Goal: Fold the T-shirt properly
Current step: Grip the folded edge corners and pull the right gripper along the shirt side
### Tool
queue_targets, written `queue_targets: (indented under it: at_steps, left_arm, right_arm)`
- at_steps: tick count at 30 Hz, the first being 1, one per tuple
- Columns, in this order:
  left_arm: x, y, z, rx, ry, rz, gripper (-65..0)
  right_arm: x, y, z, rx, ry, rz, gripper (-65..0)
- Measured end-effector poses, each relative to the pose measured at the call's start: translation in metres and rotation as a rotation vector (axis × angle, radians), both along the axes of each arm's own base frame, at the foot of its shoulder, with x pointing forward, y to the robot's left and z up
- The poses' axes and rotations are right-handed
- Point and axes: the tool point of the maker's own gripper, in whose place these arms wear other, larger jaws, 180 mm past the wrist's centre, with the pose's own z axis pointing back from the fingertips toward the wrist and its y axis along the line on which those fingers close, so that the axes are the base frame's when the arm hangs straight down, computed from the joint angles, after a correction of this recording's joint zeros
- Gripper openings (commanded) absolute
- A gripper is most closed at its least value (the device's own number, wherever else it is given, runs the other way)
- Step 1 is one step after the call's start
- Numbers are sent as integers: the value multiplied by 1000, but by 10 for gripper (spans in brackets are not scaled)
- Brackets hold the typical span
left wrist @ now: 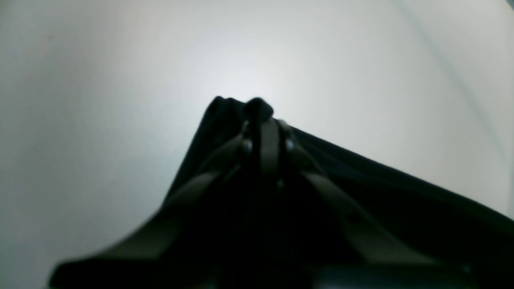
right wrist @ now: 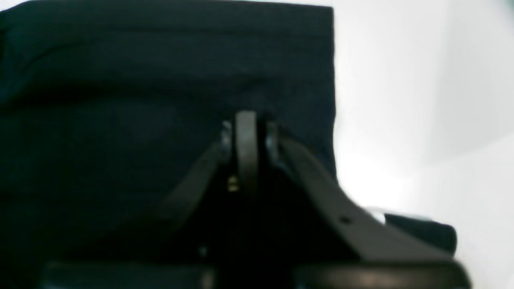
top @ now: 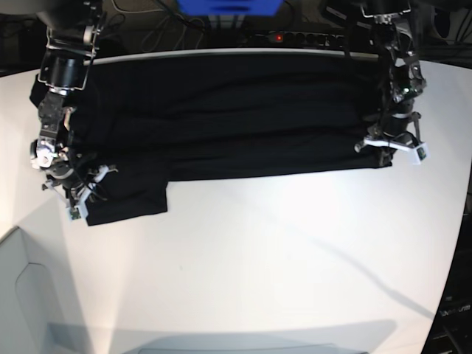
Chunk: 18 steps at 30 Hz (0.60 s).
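Note:
The black T-shirt (top: 221,110) lies spread wide along the back of the white table (top: 258,258), with one flap hanging nearer at the left (top: 133,195). My left gripper (top: 389,147) is at the shirt's right edge. In the left wrist view it (left wrist: 259,110) is shut on a bunched corner of the T-shirt (left wrist: 401,192). My right gripper (top: 77,199) is at the shirt's left end. In the right wrist view its fingers (right wrist: 246,124) are shut, tips down on the T-shirt (right wrist: 120,100); a pinched fold does not show.
A blue box (top: 228,6), a power strip with a red light (top: 276,35) and cables sit behind the table's back edge. The table's curved edge runs past the lower right corner.

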Motion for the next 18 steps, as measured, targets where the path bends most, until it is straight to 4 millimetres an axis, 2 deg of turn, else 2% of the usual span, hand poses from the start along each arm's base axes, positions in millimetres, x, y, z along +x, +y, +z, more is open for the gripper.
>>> queue_targets:
  at_steps: [5, 7, 11, 13, 15, 17, 18]
  left_arm:
    - [-1, 2, 2, 3, -3, 5, -650]
    - [2, 0, 8, 7, -17, -3, -650]
    - [6, -3, 23, 21, -57, -15, -650]
    - [7, -5, 30, 27, -71, -25, -650]
    - [7, -5, 33, 32, -81, -24, -650]
    - [8, -5, 34, 32, -84, -24, -650]
    - [8, -5, 35, 33, -85, -25, -650]
  right_arm:
    - [-1, -4, 12, -64, -2, 17, -650]
    - [4, -3, 31, -91, -47, 27, -650]
    - [25, 6, 86, -118, -212, 57, -650]
    - [23, 6, 103, -135, -260, 59, -650]
    - [17, 1, 110, -144, -278, 39, -650]
    - [10, -7, 107, -140, -269, -3, -645]
    - [7, -10, 104, -133, -262, -18, -619]
